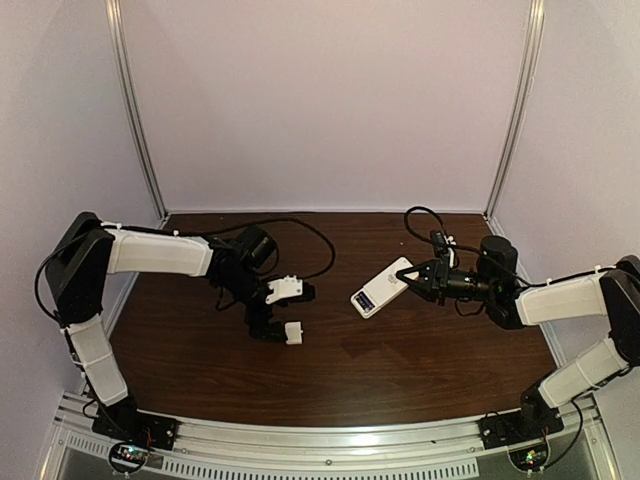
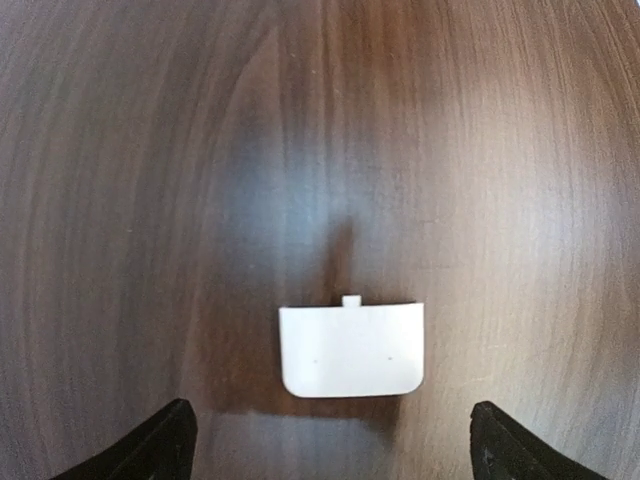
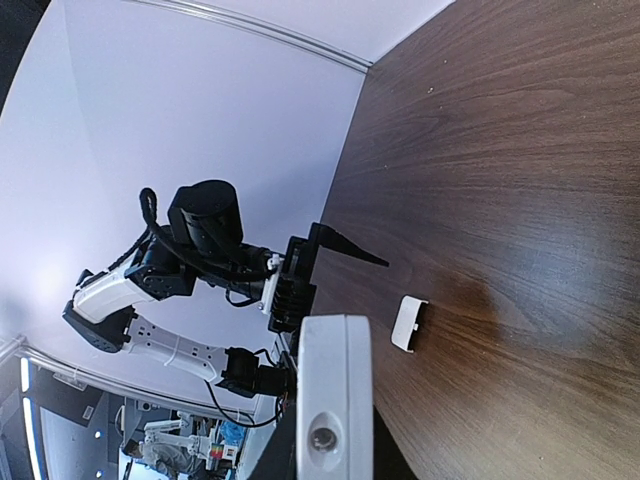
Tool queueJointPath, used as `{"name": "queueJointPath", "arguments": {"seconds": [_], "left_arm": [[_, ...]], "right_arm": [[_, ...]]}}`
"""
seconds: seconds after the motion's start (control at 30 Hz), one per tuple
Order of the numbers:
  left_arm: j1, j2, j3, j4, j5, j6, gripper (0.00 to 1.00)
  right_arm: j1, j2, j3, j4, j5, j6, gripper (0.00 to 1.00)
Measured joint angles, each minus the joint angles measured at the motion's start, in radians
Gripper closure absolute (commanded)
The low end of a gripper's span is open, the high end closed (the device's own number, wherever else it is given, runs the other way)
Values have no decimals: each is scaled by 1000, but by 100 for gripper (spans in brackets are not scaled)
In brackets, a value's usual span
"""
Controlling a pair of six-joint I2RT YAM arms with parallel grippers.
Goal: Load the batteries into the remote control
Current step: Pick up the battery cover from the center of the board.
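LEFT: left gripper (image 2: 330, 438) fingers wide apart above small flat white plastic cover slab (image 2: 351, 350), flat on dark wooden table (image 1: 430, 370), apparently set aside | RIGHT: right gripper (image 1: 418, 281) clamped on white rectangular plastic remote control (image 1: 382, 288), held off table, likely for loading | batteries: in remote's open compartment

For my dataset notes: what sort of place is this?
Probably a robot test booth: plain pale walls enclose a dark brown wooden table, and black-and-white jointed arms are bolted to its silver metal rail.
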Motion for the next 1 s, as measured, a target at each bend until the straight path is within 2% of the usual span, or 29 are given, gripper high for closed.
{"name": "queueJointPath", "arguments": {"seconds": [0.17,0.3,0.57,0.83,1.0], "left_arm": [[-29,55,-4,16,-12,-8,3],[-43,66,-23,43,-29,-21,6],[-55,84,-32,84,-52,-39,19],[-73,102,-32,106,-45,-63,42],[-85,103,-31,114,-48,-85,50]], "right_arm": [[0,0,0,-1,0,-3,100],[0,0,0,-1,0,-4,100],[0,0,0,-2,0,-7,100],[0,0,0,-3,1,-14,100],[0,0,0,-4,18,-19,100]]}}
